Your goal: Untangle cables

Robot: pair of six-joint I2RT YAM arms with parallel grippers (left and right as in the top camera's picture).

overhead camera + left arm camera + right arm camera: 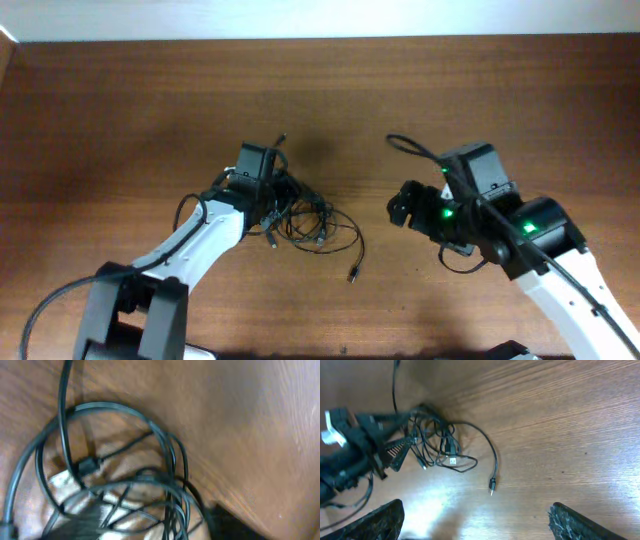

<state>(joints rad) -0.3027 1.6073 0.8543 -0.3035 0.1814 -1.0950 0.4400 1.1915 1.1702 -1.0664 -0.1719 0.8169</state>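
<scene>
Brown wood-grain table (120,120) filled every view, bare apart from the arms and the cables (312,225), which lay in one loose knot just left of centre in the overhead frame. One cord curved out of the knot to the lower right and ended in a small plug (491,484) lying free on the wood. The left gripper (412,427) sat at the knot's left edge with its fingers apart and held just above the loops, probably placed to pick out a single strand. The right gripper (402,207) hung well right of the tangle, jaws spread wide and empty, seemingly waiting to take a freed end.

Much was hard to read. The left wrist view was blurred, showing only overlapping loops and dark shapes along its bottom edge, so its own fingers could not be made out. Whether any strand lay between the left fingers could not be told, nor which cord crossed over which.
</scene>
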